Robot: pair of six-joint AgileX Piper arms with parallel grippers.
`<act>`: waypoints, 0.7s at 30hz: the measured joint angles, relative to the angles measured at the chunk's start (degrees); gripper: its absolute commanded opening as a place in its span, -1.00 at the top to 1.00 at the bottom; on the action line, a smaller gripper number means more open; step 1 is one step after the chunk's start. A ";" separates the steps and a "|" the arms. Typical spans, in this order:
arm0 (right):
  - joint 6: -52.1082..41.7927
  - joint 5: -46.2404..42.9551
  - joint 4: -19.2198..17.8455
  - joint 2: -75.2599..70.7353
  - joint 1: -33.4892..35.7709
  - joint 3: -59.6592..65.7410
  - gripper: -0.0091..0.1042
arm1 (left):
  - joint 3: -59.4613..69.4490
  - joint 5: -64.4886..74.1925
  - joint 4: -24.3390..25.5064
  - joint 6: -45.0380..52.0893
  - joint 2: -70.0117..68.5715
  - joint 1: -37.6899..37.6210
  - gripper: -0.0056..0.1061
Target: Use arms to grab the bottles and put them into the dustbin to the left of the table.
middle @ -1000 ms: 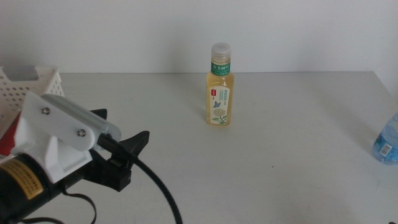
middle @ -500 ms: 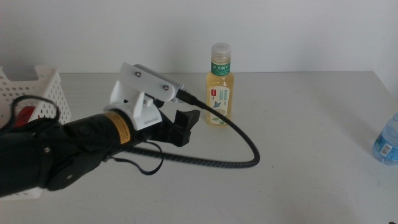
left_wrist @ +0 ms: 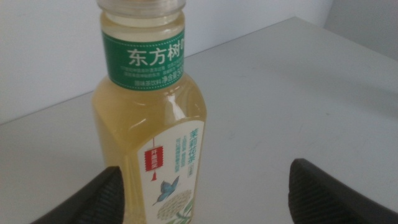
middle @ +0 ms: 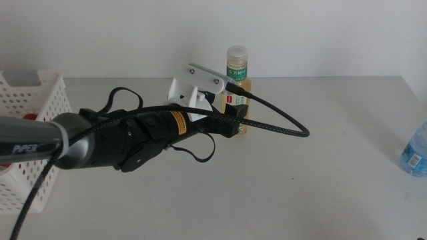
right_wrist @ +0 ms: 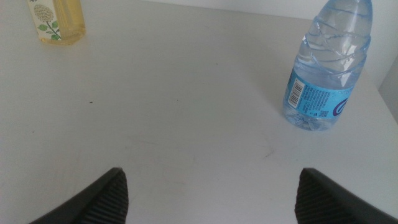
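Left gripper (left_wrist: 205,193), fingers spread apart, is flanking the tea bottle (left_wrist: 149,118), its base hidden by the arm marked "PIPER". The green label is reading "东方树叶". The water bottle (right_wrist: 326,68), cut off above, is standing on the tabletop (right_wrist: 174,112) ahead of the waiting right gripper (right_wrist: 208,196), fingers apart. The dustbin (middle: 33,107) is sitting at left.

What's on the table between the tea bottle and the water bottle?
Nothing. In the middle view only bare table lies between the tea bottle and the water bottle, and the right wrist view shows the same empty stretch.
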 measured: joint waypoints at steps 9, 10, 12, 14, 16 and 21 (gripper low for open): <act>0.00 0.00 0.00 0.00 0.00 0.00 -0.61 | -4.94 -3.86 -0.83 0.00 7.63 0.00 -0.68; 0.00 0.00 0.00 0.00 0.00 0.00 -0.61 | -5.41 -3.73 -0.87 0.00 7.96 0.00 -0.68; 0.00 0.00 0.00 0.00 0.00 0.00 -0.61 | -6.11 -3.40 -1.11 0.00 8.38 0.00 -0.68; 0.00 0.00 0.00 0.00 0.00 0.00 -0.61 | -6.74 -2.53 -1.28 0.20 8.64 0.00 -0.68; 0.00 0.00 0.00 0.00 0.00 0.00 -0.61 | -7.27 -1.58 -1.28 0.43 8.79 0.00 -0.69; 0.00 0.00 0.00 0.00 0.00 0.00 -0.61 | -8.70 0.24 -1.28 2.29 8.84 0.00 -0.73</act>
